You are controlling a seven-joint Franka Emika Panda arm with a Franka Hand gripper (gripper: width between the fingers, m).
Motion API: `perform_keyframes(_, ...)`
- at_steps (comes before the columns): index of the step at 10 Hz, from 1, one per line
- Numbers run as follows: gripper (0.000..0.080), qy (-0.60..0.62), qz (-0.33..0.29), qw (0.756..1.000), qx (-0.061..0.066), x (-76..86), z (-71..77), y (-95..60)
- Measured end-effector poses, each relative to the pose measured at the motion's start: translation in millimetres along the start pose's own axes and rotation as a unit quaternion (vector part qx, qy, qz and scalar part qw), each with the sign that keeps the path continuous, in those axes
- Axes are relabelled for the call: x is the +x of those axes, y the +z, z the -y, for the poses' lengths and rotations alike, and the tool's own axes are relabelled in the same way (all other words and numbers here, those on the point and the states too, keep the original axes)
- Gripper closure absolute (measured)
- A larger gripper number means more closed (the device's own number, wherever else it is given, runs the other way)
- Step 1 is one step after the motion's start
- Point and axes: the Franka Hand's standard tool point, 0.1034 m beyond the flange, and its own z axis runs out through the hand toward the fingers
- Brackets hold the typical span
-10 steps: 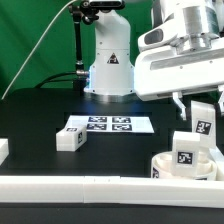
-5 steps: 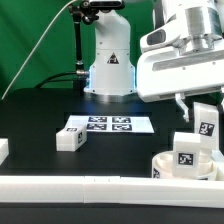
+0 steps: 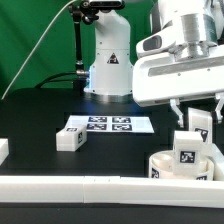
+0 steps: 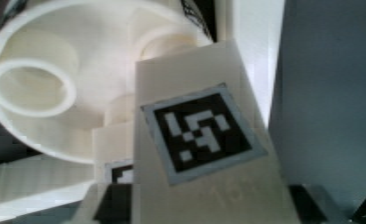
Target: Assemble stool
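One leg [image 3: 198, 126] in the tool [image 3: 197, 114]

The seat [image 3: 161, 164], near on the exterior view's right, loses its base behind the rail [image 3: 90, 186]. The upper leg [image 3: 201, 123] has its lower end hidden by the nearer leg [image 3: 187, 150]; whether the gripper [image 3: 198, 112] pinches it cannot be told (the wrist view is blurred). A block [image 3: 3, 150] at the left edge is cut off.

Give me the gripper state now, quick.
Gripper: closed, holding a leg.
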Motion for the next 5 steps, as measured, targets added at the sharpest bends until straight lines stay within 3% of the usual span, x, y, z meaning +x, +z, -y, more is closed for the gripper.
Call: perform_keyframes(5,0.0469,-0.004,0.002,1.0,-0.002,-8.8,-0.8,2.4)
